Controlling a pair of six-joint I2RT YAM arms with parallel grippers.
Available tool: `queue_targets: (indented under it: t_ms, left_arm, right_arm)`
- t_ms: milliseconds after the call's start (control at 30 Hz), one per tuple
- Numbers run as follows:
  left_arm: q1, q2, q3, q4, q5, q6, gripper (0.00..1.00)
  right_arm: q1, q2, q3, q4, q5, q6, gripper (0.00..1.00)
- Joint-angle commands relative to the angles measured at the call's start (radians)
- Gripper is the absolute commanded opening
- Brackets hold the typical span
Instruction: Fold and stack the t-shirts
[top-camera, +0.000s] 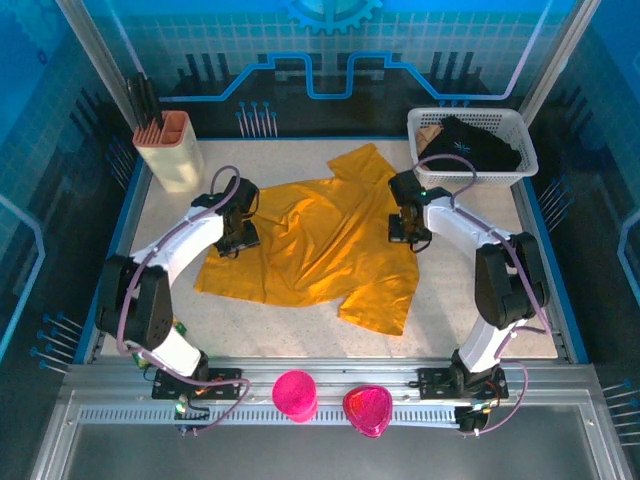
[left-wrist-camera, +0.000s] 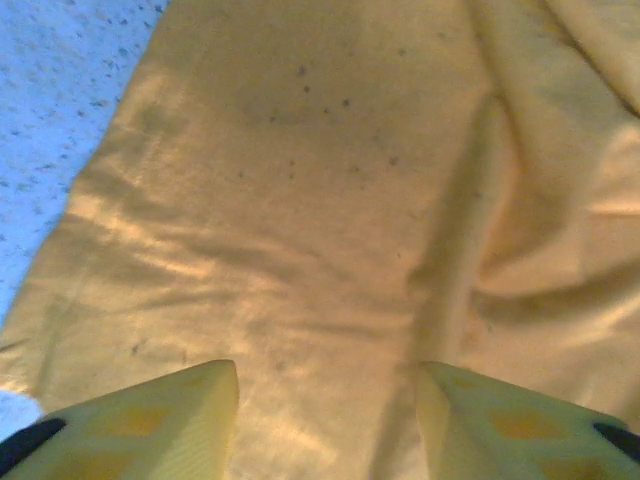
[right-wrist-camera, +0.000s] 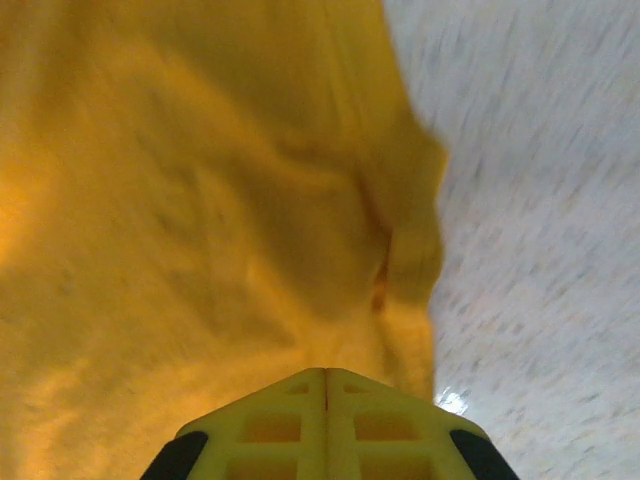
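Crumpled orange-yellow fabric t-shirt (top-camera: 320, 250) lies spread out. Left gripper (left-wrist-camera: 328, 380), at its 9 o'clock edge, stands released. Right gripper (right-wrist-camera: 325, 375), at 3 o'clock, is clenched.

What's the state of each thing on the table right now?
t-shirt: unfolded, spread out wrinkled on the table
left gripper: open, over the shirt fabric
right gripper: shut, at the shirt's edge
basket: upright, holding a dark garment
holder: upright, dark tools standing inside
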Motion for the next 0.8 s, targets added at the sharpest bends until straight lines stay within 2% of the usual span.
queue_targets:
  t_ms: [0,200,333,467,600,767]
  left_arm:
    - [0.034,0.058,-0.019,0.118,0.067,-0.015,0.46]
    - [0.066,0.183,-0.046,0.197,0.086,-0.078,0.43]
    - [0.067,0.223,-0.085,0.226,0.108,-0.106,0.41]
    - [0.068,0.197,-0.112,0.206,0.085,-0.11,0.4]
    - [0.066,0.17,-0.14,0.168,0.092,-0.119,0.4]
    - [0.066,0.093,-0.222,0.124,0.074,-0.133,0.4]
  right_arm:
    - [0.007,0.016,-0.041,0.074,-0.091,0.104,0.0]
    - [-0.046,0.07,-0.107,0.105,-0.11,0.217,0.0]
    - [-0.094,0.034,-0.174,0.132,-0.117,0.307,0.0]
    - [-0.143,-0.031,-0.23,0.119,-0.1,0.388,0.0]
    - [-0.189,-0.009,-0.196,-0.02,-0.094,0.435,0.0]
    - [-0.206,-0.017,-0.246,0.015,-0.125,0.42,0.0]
